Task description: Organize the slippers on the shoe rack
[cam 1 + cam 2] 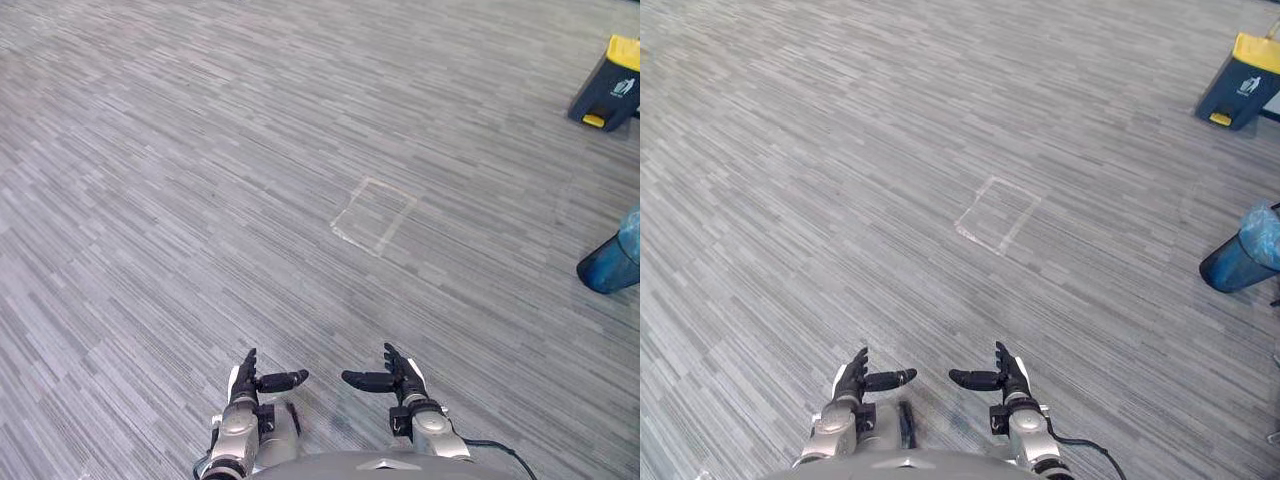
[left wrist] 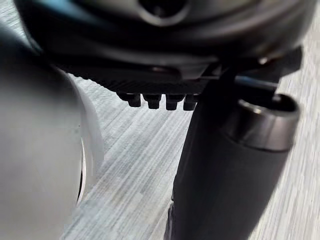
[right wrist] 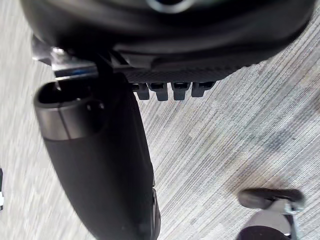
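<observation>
Grey carpet floor (image 1: 200, 150): striped pile in mixed greys; it carries everything here.
Left hand (image 1: 245, 378): held low at the near edge of the floor, above the carpet, fingers (image 2: 152, 100) straight and pointing forward, thumb turned inward; released, holding nothing.
Right hand (image 1: 403, 377): level with the left and near it, a gap of bare carpet between them; fingers (image 3: 170, 91) straight, thumb turned inward toward the other thumb; released, holding nothing.
Pale square outline (image 1: 374, 215): flat on the floor's middle, well ahead of both hands.
Dark bin with yellow lid (image 1: 608, 90): stands at the floor's far right corner.
Blue container (image 1: 610, 260): at the floor's right edge, nearer than the yellow-lidded bin; possibly a lined waste bin, partly cut off.
Slippers and shoe rack: cannot tell where they are.
</observation>
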Robot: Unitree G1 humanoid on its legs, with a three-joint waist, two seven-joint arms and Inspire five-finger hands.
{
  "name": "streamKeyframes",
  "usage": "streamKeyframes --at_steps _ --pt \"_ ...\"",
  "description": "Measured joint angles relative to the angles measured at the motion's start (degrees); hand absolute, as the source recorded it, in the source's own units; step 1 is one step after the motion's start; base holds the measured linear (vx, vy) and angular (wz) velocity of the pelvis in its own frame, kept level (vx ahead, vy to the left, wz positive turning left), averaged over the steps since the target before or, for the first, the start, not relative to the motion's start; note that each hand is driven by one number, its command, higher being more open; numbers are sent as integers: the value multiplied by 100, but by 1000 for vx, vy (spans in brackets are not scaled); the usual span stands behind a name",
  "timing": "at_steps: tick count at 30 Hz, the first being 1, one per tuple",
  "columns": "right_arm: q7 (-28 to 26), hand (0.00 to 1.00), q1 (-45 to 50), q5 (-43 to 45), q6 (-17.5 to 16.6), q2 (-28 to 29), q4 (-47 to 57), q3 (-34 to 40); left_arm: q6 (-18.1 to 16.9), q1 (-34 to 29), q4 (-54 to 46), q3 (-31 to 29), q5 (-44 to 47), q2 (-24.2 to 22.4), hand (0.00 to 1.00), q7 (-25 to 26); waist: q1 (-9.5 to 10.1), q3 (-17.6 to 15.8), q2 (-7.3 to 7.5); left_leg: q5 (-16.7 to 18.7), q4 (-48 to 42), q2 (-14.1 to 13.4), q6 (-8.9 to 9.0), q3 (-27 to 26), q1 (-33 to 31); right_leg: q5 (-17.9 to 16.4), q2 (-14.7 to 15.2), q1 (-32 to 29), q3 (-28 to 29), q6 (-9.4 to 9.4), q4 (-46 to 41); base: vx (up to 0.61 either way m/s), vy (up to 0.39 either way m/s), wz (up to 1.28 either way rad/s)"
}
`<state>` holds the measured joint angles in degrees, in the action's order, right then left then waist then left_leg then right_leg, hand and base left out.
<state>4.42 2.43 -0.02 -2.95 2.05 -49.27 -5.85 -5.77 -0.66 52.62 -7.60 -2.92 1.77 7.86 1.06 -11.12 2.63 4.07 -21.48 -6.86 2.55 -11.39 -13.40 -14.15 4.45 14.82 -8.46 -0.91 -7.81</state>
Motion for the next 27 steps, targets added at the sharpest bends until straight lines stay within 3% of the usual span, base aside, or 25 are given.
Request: streamKeyframes --at_steps 1,3,4,5,6,7,8,9,11,12,13,15,16,17,18,19,21,22,23,24,25,27 --pt "-13 100 -20 -3 0 5 -80 -3 -32 25 27 29 2 71 100 26 -1 -5 36 64 -65 36 -86 19 -10 311 45 14 138 -156 8 484 188 28" --pt "-12 100 -23 -14 9 21 -167 -10 13 -12 135 24 3 122 100 37 35 13 63 185 -332 18 -150 12 -3 556 70 24 369 -228 -138 478 236 4" --pt "-11 100 -26 -59 11 38 -178 -8 85 -92 180 0 1 197 100 44 37 5 64 385 -723 18 -299 -82 23 709 76 -25 538 -301 -626 406 207 -4" --pt "-9 100 0 -97 8 29 -188 -4 103 -141 190 7 35 234 100 53 18 67 74 560 -497 142 -323 -77 219 711 145 -258 587 -310 -1289 517 253 5" --pt "-11 100 -35 -115 5 -54 -235 -3 113 -215 273 149 50 273 100 83 -16 65 131 887 155 308 -214 -72 871 1008 360 -957 596 -657 -3114 382 119 15" --pt "-12 100 -84 -116 16 -73 -263 -4 155 -175 315 287 55 366 100 66 -29 1 178 910 316 417 -261 -83 1156 1032 542 -1415 614 -643 -4184 478 127 14" --pt "-15 100 -102 -116 19 -78 -284 -8 159 -163 348 298 57 373 100 70 -29 -6 192 916 366 435 -266 -84 1270 921 569 -1567 584 -535 -4501 574 63 2" --pt "-73 100 -135 -116 29 -126 -256 -67 215 -151 419 322 67 319 100 147 -109 -103 23 918 781 312 -269 -80 1983 316 488 -2162 235 -60 -5277 488 42 -6" --pt "-74 100 -270 -117 -31 -170 -215 -190 214 -172 453 443 68 314 100 164 -186 -168 -185 916 1016 64 -266 -109 2443 -49 223 -2626 -153 146 -4895 540 -16 1" --pt "-74 100 -285 -117 -33 -171 -211 -218 212 -174 454 448 68 314 100 161 -198 -168 -188 916 1029 17 -266 -120 2509 -88 180 -2754 -235 166 -4700 499 -91 12" --pt "-94 100 -304 -122 -82 -168 -113 -279 211 -179 470 456 69 312 100 153 -206 -148 -145 921 1048 -88 -260 -178 2704 -61 99 -3208 -467 167 -3571 522 -146 16" --pt "-114 100 -289 -120 -119 -166 -82 -331 216 -264 489 461 69 299 100 105 -258 -66 -7 1042 1112 -39 -63 -187 2941 653 -2 -3340 -517 68 -1695 648 -211 15" --pt "-130 100 -347 -124 -138 -235 -173 -347 233 -231 623 440 89 279 100 68 -260 -54 -230 1126 1186 -299 47 -60 3182 1322 -286 -3159 -576 365 -1446 625 -219 -15" --pt "-125 100 -444 -159 -97 -231 -190 -296 199 -202 612 436 85 251 100 48 -210 -36 -252 952 1152 -286 -84 120 3114 1163 -361 -3200 -466 435 -1515 592 -243 -22" --pt "-121 100 -465 -183 -94 -228 -197 -250 188 -187 615 431 85 226 100 43 -211 -47 -249 837 1107 -269 -78 167 3112 1055 -367 -3212 -439 453 -1600 507 -224 -26" --pt "-115 100 -412 -216 -52 -230 -211 -140 190 -192 619 386 83 78 100 39 -257 -37 -273 603 797 -306 168 362 3111 743 -377 -3141 -451 493 -1816 488 -218 1" --pt "-110 100 -276 -223 10 -245 -94 -104 196 -144 594 246 49 52 100 -5 -283 -57 -332 376 -477 -466 322 676 2701 469 -461 -2783 -528 499 -1738 342 -142 11" --pt "-110 100 -192 -222 37 -250 0 -103 206 -106 570 59 53 -25 100 -6 -287 -72 -359 -88 -1557 -589 581 870 2230 389 -547 -2476 -558 513 -1550 468 -159 3" --pt "-98 100 -87 -218 58 -222 98 -113 205 -142 363 -209 62 -92 100 11 -241 -96 -402 33 -3322 -891 777 893 1440 318 -731 -1917 -530 568 -1195 469 -134 -2" --pt "-93 100 -72 -216 67 -201 99 -113 201 -156 305 -257 63 -98 100 14 -223 -104 -404 144 -3657 -953 769 845 1276 303 -778 -1761 -510 582 -1092 480 -83 -35" --pt "-64 100 -17 -213 78 -85 95 -112 199 -244 106 -276 68 -64 100 40 -106 -73 -323 545 -4018 -1039 626 524 779 264 -840 -1283 -342 631 -728 322 -25 -42" --pt "-57 100 -33 -213 75 -11 95 -91 166 -297 12 -287 68 -28 100 50 -58 -33 -251 906 -3460 -1025 434 83 433 313 -810 -949 -132 553 -418 383 2 -60"
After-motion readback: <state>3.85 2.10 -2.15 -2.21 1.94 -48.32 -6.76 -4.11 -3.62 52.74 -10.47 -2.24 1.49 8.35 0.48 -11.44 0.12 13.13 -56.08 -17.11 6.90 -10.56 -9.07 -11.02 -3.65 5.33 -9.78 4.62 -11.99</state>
